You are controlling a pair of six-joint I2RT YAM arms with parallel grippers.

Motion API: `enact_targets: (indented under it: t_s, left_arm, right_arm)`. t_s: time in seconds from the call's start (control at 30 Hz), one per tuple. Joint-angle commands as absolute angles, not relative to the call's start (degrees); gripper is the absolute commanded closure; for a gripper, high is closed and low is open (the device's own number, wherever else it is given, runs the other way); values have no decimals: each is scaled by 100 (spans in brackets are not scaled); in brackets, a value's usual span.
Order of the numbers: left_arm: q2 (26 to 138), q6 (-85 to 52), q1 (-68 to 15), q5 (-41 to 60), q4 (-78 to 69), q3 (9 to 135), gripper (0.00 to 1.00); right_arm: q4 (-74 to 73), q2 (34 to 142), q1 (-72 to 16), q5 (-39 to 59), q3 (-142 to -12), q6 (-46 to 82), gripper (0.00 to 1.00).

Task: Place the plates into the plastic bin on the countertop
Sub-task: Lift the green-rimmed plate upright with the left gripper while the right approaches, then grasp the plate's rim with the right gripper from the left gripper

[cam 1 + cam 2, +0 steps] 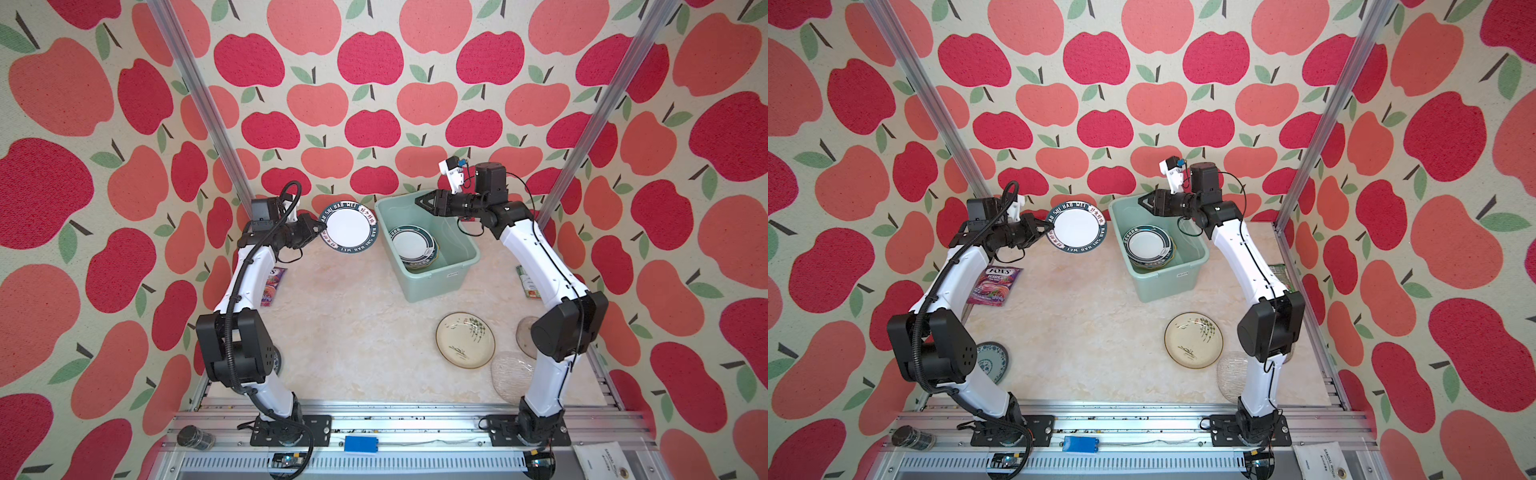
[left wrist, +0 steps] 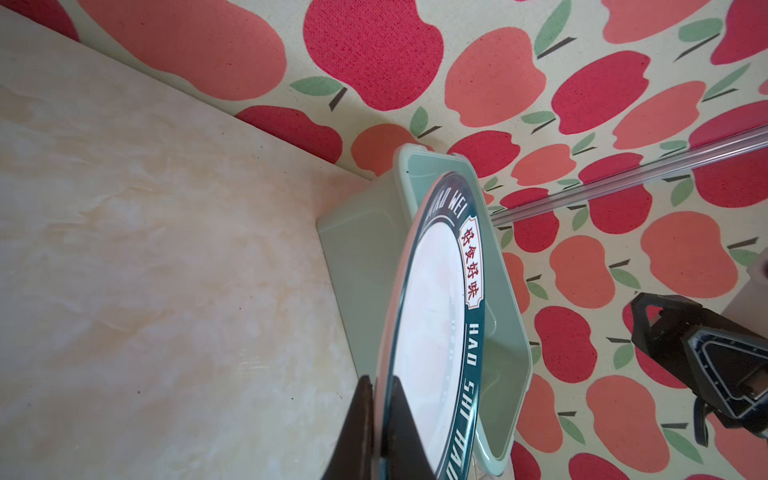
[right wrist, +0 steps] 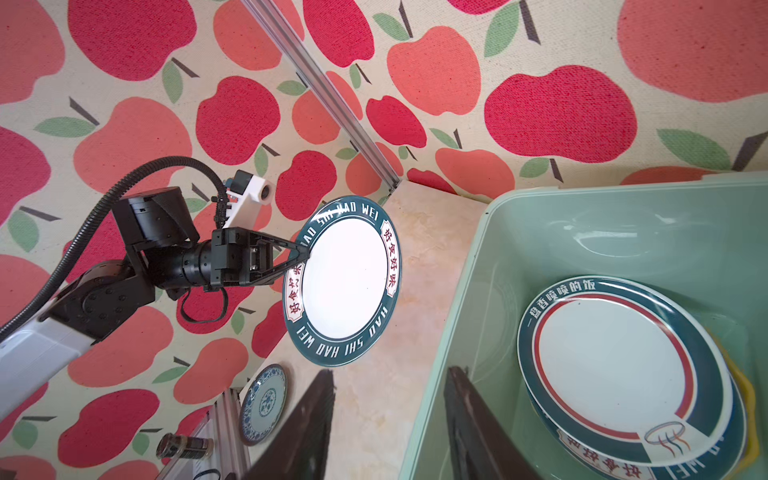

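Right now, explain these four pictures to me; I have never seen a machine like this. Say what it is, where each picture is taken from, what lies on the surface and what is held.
Two robot arms stand at the front of a counter, each ending in a two-fingered gripper. Two pictures look down from overhead, side by side; the other two come from cameras on each arm's wrist. The left gripper is shut on the rim of a white plate with dark lettering round it, held in the air beside the green bin. The right gripper is open and empty over the bin, which already holds a stack of plates. On the counter lie a cream plate, a glass plate, a blue-patterned plate and a purple sweet packet.
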State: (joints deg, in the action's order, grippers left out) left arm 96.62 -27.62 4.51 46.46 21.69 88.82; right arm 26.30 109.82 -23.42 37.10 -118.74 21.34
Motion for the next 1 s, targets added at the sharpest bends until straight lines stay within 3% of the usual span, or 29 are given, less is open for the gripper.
enact_targets:
  t_s: [0.0, 0.67, 0.97]
  left_arm:
    - [9407, -2524, 202, 5442, 2508, 9300, 100]
    - [9457, -2887, -442, 5987, 2258, 9532, 100]
    - [9591, -2884, -553, 5970, 2333, 9630, 100]
  right_arm:
    - [3549, 11221, -2267, 4331, -12304, 1778, 53]
    - [2828, 10837, -2346, 5188, -11149, 2541, 50]
    - [2722, 10955, -2414, 5370, -11194, 2768, 64]
